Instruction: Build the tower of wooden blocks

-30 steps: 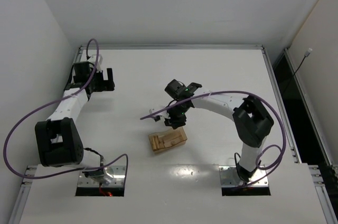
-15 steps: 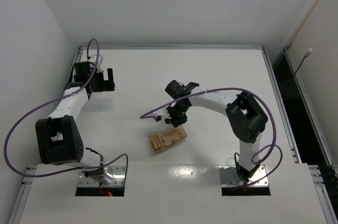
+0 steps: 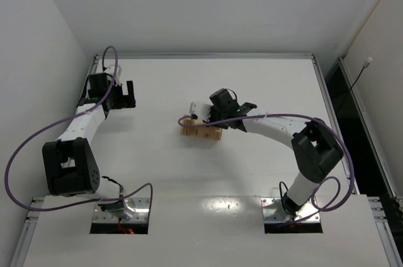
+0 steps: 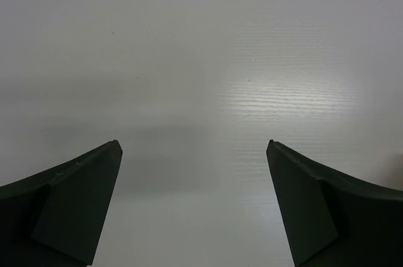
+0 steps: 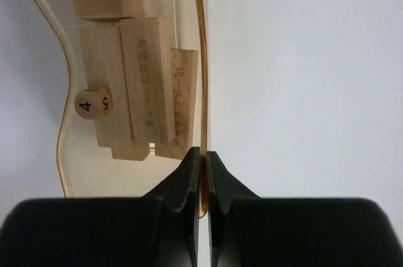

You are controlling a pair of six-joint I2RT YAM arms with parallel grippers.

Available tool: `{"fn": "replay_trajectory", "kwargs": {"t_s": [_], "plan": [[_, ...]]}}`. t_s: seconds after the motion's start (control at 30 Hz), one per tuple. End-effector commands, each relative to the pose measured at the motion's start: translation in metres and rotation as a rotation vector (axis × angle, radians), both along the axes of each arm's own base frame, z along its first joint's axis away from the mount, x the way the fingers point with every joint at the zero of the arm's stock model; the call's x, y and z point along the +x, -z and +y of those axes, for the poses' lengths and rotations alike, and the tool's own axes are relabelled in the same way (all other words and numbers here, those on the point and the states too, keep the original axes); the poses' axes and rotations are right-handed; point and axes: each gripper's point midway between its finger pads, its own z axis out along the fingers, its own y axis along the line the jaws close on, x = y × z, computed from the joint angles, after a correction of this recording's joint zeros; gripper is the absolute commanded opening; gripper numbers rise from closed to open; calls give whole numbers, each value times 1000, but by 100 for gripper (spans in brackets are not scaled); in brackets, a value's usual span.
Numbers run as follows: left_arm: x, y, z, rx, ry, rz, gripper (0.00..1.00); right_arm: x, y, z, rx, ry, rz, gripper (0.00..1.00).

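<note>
Several wood blocks (image 5: 148, 87) lie loose in a translucent orange-tan tray (image 5: 203, 59): light-tan bars with print on them and a small numbered cube (image 5: 93, 102). My right gripper (image 5: 203, 155) is shut on the tray's thin side wall, one finger inside and one outside. In the top view the tray (image 3: 200, 130) with the blocks sits just left of the right gripper (image 3: 213, 122), mid-table. My left gripper (image 4: 194, 147) is open over bare table, far left and back (image 3: 129, 94). No tower shows in any view.
A purple cable (image 3: 252, 118) runs along the right arm and another (image 3: 38, 135) loops off the left arm. The table's raised metal rim (image 3: 201, 56) runs along the back, with white walls beyond.
My right gripper closed onto the tray wall and moved the tray with its blocks from the near centre toward the back. The left arm stayed still.
</note>
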Motion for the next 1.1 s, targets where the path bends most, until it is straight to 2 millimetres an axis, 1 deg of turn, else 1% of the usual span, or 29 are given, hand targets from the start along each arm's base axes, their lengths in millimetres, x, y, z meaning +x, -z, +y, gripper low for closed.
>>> {"fn": "replay_trajectory", "kwargs": {"t_s": [0.0,0.03,0.07,0.1,0.13,0.17,0.2,0.23,0.3,0.33,0.37,0.4,0.43,0.47,0.5,0.57,0.6,0.63,0.67,0.7,0.73,0.77,0.83,0.87,0.9,0.97,1.0,1.03,1.07], "plan": [[6,-28,5,18,-41,-96,100,83,-83,-2,175,347,-396,0],[6,-28,5,10,-46,-96,100,91,-89,-15,160,451,-466,0],[6,-28,6,16,-54,-95,100,95,-91,-19,152,501,-524,0],[6,-28,6,16,-54,-95,100,107,-106,-28,167,595,-642,0],[6,-28,6,16,-54,-95,100,108,-102,-36,153,623,-679,0],[6,-28,6,16,-54,-95,100,109,-106,-35,140,624,-723,0],[5,-27,6,15,-54,-86,100,112,-117,-37,150,672,-790,0],[7,-30,6,16,-54,-95,100,112,-106,-37,101,673,-799,0],[7,-33,8,21,-61,-95,100,111,-105,-37,16,674,-851,0],[7,-33,8,21,-61,-95,100,116,-115,-36,53,700,-898,0],[7,-33,8,21,-61,-95,100,114,-109,-33,19,671,-920,0],[9,-37,8,22,-61,-104,100,114,-110,-35,17,675,-944,0],[9,-37,10,29,-70,-103,100,114,-118,-30,60,678,-983,0],[9,-37,10,29,-70,-103,100,112,-117,-37,37,700,-1005,0],[9,-37,10,29,-70,-103,100,109,-112,-35,-10,666,-1026,0],[7,-35,11,26,-82,-93,100,102,-128,-30,50,673,-1105,0],[7,-35,11,26,-82,-93,100,93,-122,-29,-6,619,-1128,0],[7,-35,15,27,-93,-93,100,89,-121,-28,-9,606,-1150,0],[7,-31,15,26,-93,-84,100,79,-132,-27,7,594,-1204,0],[7,-31,15,26,-93,-84,100,75,-132,-26,8,586,-1225,0],[7,-31,15,26,-93,-84,100,70,-140,-27,49,603,-1261,0],[7,-31,15,26,-93,-84,100,67,-135,-29,34,579,-1275,0],[7,-28,19,18,-108,-75,100,55,-142,-19,47,531,-1321,0],[9,-32,19,19,-108,-84,100,50,-137,-18,35,514,-1327,0],[9,-32,19,19,-108,-84,100,43,-139,-11,26,473,-1351,0],[12,-32,20,18,-108,-83,100,34,-141,-6,35,452,-1390,0],[14,-36,18,6,-107,-93,100,29,-135,2,20,417,-1389,0],[14,-32,18,4,-107,-84,100,29,-135,2,20,416,-1389,0],[12,-30,18,3,-107,-73,100,25,-131,9,12,390,-1388,0]]}}
